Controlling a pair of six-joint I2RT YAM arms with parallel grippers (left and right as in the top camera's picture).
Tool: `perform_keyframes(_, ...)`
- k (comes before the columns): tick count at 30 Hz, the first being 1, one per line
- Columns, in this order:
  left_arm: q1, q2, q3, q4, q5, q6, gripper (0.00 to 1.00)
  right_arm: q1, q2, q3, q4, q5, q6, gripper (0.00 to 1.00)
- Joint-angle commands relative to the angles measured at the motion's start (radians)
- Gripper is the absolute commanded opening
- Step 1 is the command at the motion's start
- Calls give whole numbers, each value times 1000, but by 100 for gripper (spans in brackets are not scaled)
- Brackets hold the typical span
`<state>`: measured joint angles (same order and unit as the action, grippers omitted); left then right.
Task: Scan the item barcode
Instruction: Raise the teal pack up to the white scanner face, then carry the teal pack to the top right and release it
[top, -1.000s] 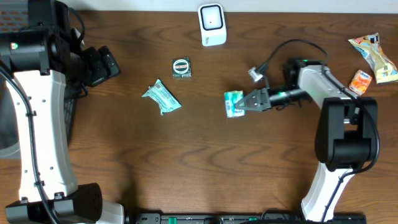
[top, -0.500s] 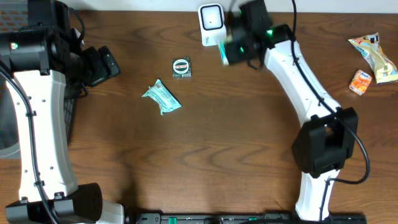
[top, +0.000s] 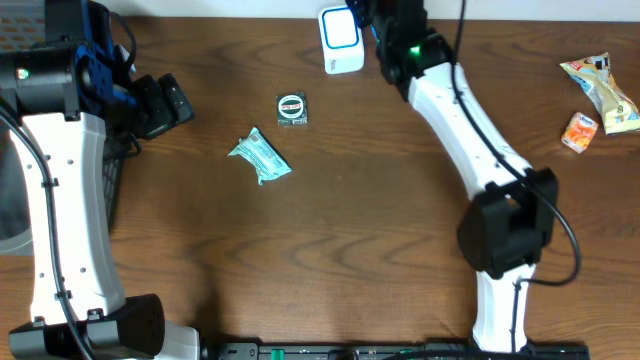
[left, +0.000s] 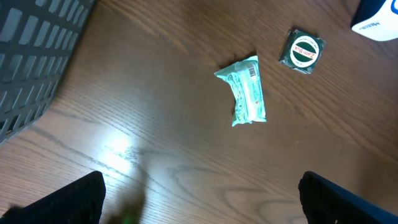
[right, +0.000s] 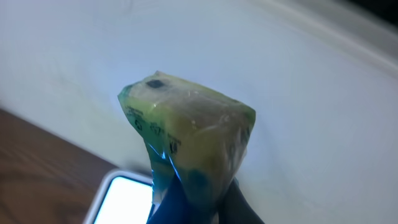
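In the right wrist view a green and yellow snack packet (right: 186, 124) stands up out of my right gripper (right: 208, 202), which is shut on its lower end. Just below and left of the packet is the white barcode scanner (right: 121, 199), its window glowing. From overhead the scanner (top: 340, 40) stands at the table's far edge, and my right gripper (top: 373, 22) hovers beside its right side; the packet is hardly visible there. My left gripper (left: 199, 205) is open and holds nothing, its black fingers (left: 56, 202) wide apart above bare wood at the far left (top: 165, 105).
A teal packet (top: 259, 157) and a small dark square pack with a round green label (top: 291, 109) lie left of centre. More snack packets (top: 600, 90) and an orange one (top: 579, 131) lie at the far right. A grey basket (left: 31, 56) borders the left edge.
My right arm has swung from the middle of the table up to the scanner at the far edge, carrying the packet. The left arm has not moved.
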<state>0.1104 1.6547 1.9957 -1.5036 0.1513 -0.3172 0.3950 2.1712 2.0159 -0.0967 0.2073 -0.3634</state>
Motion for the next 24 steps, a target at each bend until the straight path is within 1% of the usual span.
perform_keyframes(1, 2, -8, 8, -3, -5, 2, 98, 14, 111, 3, 31, 23, -212, 1)
perform_keyframes(3, 2, -8, 8, -3, -5, 2, 98, 19, 166, 3, 62, 29, -360, 1)
perform_keyframes(4, 2, -8, 8, -3, -5, 2, 98, 22, 180, 3, 71, 40, -394, 1)
perform_keyframes(10, 2, -8, 8, -3, -5, 2, 98, 35, 221, 3, 77, 50, -464, 1)
perform_keyframes(15, 2, -8, 8, -3, -5, 2, 98, 35, 237, 3, -13, 53, -555, 1)
perform_keyframes(19, 2, -8, 8, -3, -5, 2, 98, 35, 238, 3, -58, 66, -558, 1)
perform_keyframes(21, 2, -8, 8, -3, -5, 2, 98, 35, 234, 4, -39, 144, -557, 1)
perform_keyframes(24, 2, -8, 8, -3, -5, 2, 98, 31, 211, 6, -38, 197, -523, 1)
